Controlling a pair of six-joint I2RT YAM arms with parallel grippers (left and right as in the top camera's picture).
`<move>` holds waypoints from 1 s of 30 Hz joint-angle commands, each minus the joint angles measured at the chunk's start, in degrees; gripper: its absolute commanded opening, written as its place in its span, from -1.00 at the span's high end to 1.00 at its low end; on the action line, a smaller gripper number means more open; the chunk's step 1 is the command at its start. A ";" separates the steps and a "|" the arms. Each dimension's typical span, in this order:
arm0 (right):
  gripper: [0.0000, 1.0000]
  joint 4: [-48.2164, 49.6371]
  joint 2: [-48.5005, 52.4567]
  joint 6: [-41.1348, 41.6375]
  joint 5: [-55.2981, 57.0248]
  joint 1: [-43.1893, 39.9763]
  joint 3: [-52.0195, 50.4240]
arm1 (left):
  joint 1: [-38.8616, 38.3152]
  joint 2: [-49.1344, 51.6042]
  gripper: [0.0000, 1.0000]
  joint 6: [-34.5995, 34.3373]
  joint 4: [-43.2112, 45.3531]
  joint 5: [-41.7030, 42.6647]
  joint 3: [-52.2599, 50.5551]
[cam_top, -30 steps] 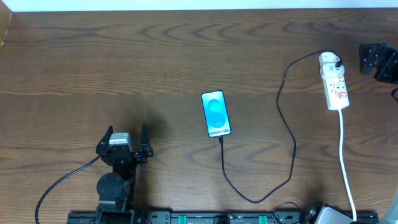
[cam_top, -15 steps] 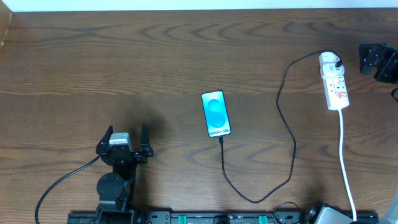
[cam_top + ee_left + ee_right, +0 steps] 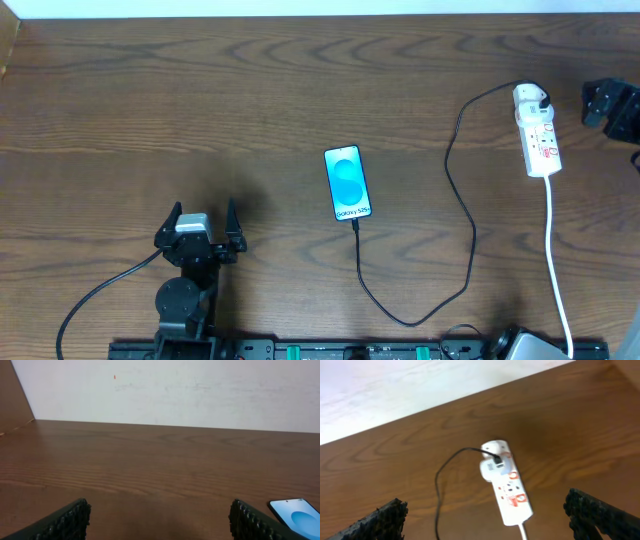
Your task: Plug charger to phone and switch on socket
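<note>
The phone [image 3: 348, 183] lies flat, screen up and lit blue, about the middle of the bench [image 3: 200, 100], its long sides running from the far edge toward the near edge. The charger [image 3: 470, 250] meets the phone's near short edge with its small plug; whether it is fully seated is too small to tell. From there the black cable runs toward the near edge, loops back, and climbs to the white adapter [image 3: 535, 98], which sits in the far end of the socket [image 3: 541, 140]. The socket lies close to the right edge, toward the far corner, and its white lead [image 3: 555, 260] trails to the near edge. Its switch position cannot be made out.

The left gripper [image 3: 204, 208] sits low near the near edge, left of the phone and well apart from it, fingers spread wide and holding nothing. The right gripper [image 3: 485, 507] hangs above the bench by the right edge beside the socket, fingers [image 3: 387, 517] wide apart, touching nothing.
</note>
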 commanded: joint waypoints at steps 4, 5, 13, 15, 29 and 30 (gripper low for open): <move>-0.98 5.88 -7.50 -0.92 4.68 0.81 -9.38 | 0.35 -0.35 -0.78 0.57 -2.10 0.07 -1.27; -0.98 8.24 -8.41 -0.92 4.68 1.29 -11.80 | 0.35 -0.35 -0.78 0.57 -2.10 0.04 -1.27; -0.99 35.12 -16.20 -0.70 4.48 9.62 -37.38 | 0.35 -0.35 -0.78 0.57 -2.10 0.07 -1.27; -0.99 42.05 -17.49 -0.74 4.52 11.96 -42.71 | 0.35 -0.35 -0.78 0.57 -2.12 0.07 -1.27; -0.99 54.23 -28.94 -1.66 6.93 17.42 -57.35 | 0.35 -0.35 -0.78 0.57 -2.10 0.07 -1.27; -0.99 54.23 -29.86 -1.68 7.28 17.44 -58.03 | 0.35 -0.35 -0.78 0.57 -2.10 0.07 -1.27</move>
